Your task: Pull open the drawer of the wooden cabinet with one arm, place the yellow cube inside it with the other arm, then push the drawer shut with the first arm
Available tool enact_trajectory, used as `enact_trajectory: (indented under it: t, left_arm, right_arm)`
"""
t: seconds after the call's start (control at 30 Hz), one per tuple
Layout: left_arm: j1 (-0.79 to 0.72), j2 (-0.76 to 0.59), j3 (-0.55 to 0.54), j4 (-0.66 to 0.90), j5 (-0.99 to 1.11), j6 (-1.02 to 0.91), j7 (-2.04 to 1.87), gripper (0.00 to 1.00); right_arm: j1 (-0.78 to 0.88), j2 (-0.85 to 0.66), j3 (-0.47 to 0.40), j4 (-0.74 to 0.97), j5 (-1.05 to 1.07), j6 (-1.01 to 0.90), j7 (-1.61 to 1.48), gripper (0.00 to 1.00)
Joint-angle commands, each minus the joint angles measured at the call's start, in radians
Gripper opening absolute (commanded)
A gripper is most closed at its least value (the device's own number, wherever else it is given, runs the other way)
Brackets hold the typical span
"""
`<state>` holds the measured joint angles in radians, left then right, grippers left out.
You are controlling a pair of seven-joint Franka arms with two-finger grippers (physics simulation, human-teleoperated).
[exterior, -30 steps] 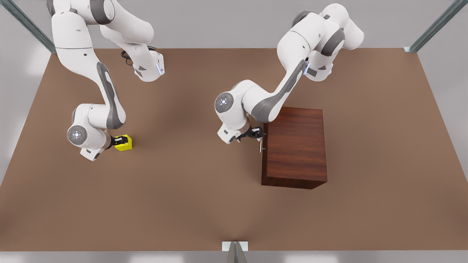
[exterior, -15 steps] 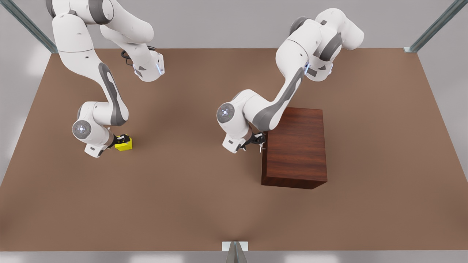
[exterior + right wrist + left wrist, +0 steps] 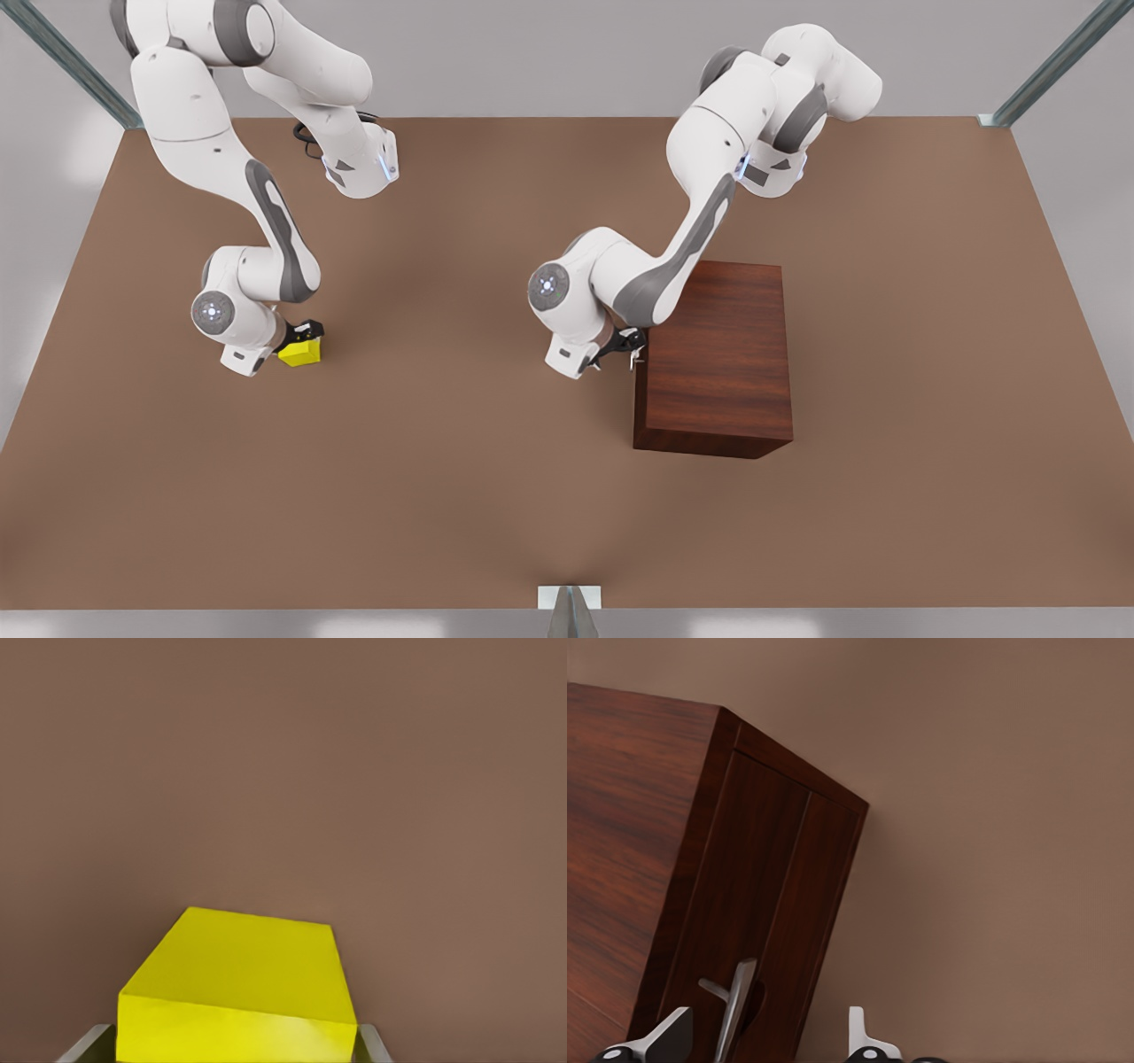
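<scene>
- on the brown bench [image 3: 496, 496], nearest the front camera, stands the wooden cabinet [image 3: 718, 363], its top plain and nothing resting on it.
- the drawer [image 3: 766, 921] looks fully shut, its front flush with the cabinet face, so what it holds is hidden and i judge the opening step not yet done.
- at that face the left hand [image 3: 631, 344] sits with its fingers [image 3: 864, 1041] apart on either side of the silver handle [image 3: 735, 1005], not clamped; closing and pulling seems the next need.
- well apart, toward the front view's left, the yellow cube [image 3: 301, 353] lies on the bench.
- the right hand [image 3: 306, 337] is around it, a finger showing at each side of the cube in the right wrist view; whether it is squeezing, i cannot tell.
- left to do, by my reading: open the drawer, put the cube in, push it shut.
</scene>
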<state>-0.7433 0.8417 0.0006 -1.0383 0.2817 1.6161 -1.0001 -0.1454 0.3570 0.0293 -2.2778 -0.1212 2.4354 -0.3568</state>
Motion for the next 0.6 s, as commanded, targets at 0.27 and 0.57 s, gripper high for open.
enact_trajectory:
  t: [0.27, 0.57]
  left_arm:
    - [0.007, 0.008, -0.005, 0.000, -0.035, -0.047, 0.075, 0.89]
    - [0.002, 0.028, -0.008, 0.004, -0.047, -0.038, 0.075, 0.89]
  right_arm:
    - [-0.008, 0.036, 0.001, -0.002, 0.002, 0.051, -0.028, 0.94]
    - [-0.008, 0.025, 0.003, 0.035, 0.000, -0.001, -0.028, 0.51]
